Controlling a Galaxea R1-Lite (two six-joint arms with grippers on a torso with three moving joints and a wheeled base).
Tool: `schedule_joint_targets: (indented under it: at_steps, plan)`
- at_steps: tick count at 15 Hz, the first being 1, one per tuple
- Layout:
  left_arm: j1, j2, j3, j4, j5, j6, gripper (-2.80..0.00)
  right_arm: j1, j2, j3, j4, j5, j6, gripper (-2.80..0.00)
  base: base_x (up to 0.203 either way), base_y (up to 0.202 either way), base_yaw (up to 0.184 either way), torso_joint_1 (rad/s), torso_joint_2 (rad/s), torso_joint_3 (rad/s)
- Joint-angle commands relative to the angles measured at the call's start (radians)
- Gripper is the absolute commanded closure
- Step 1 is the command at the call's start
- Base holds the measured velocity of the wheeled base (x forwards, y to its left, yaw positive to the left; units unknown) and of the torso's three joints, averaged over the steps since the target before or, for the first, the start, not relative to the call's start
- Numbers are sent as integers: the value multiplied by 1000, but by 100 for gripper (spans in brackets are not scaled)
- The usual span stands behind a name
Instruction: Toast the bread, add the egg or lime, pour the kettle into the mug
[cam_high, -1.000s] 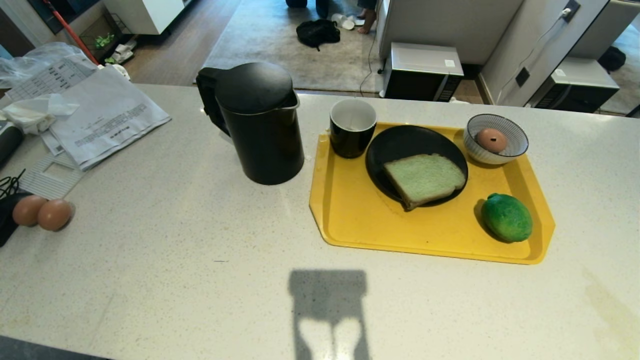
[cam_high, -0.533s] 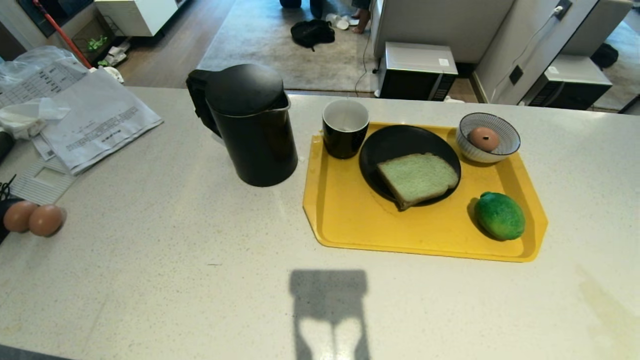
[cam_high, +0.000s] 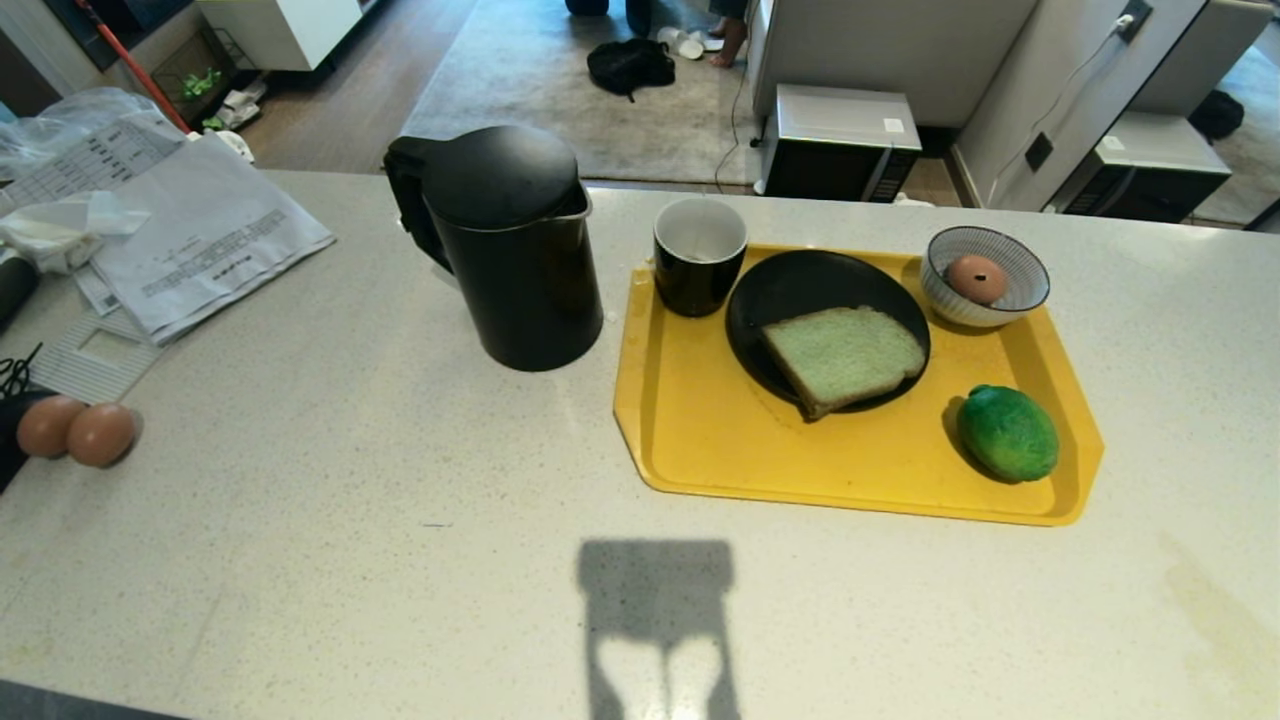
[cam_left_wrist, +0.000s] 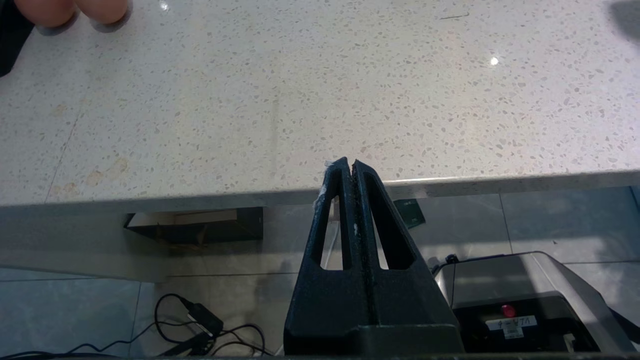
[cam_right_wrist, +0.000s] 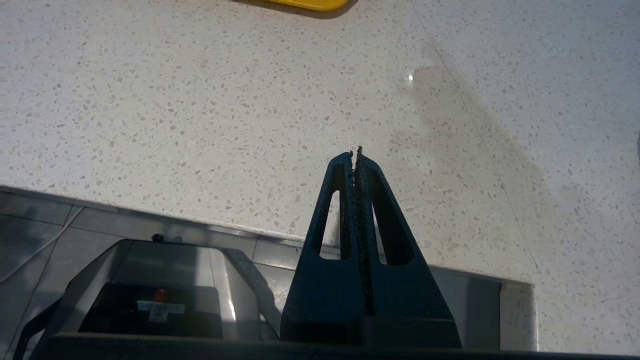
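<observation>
Your left gripper and right gripper both hang with fingers pressed together, empty, at the surface's near edge, while the bread lies on the plate ahead, nearer your right arm.

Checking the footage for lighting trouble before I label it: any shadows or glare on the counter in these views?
Head view: a dark blocky shadow falls on the near counter, clear of the tray. Left wrist view: small bright glare spots on the stone. Right wrist view: one glint and a broad soft shadow band beyond the shut right tool.
</observation>
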Motion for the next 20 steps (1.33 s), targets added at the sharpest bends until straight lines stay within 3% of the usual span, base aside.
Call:
schedule_joint_targets:
  at_steps: [1, 5, 10, 20]
  plan:
    - [0, -1, 0, 1, 0, 1, 0, 0, 0, 0, 1, 0, 0, 0, 0, 0, 0, 0, 0, 0]
    - [0, -1, 0, 0, 0, 1, 0, 2, 0, 0, 1, 0, -2, 0, 1, 2, -18, 2, 0, 1]
    - [0, -1, 0, 0, 1, 1, 0, 0, 0, 1, 1, 0, -2, 0, 1, 5, -118, 3, 3, 4]
    - [0, -1, 0, -1, 3, -18, 0, 0, 0, 1, 1, 0, -2, 0, 0, 0, 0, 0, 0, 0]
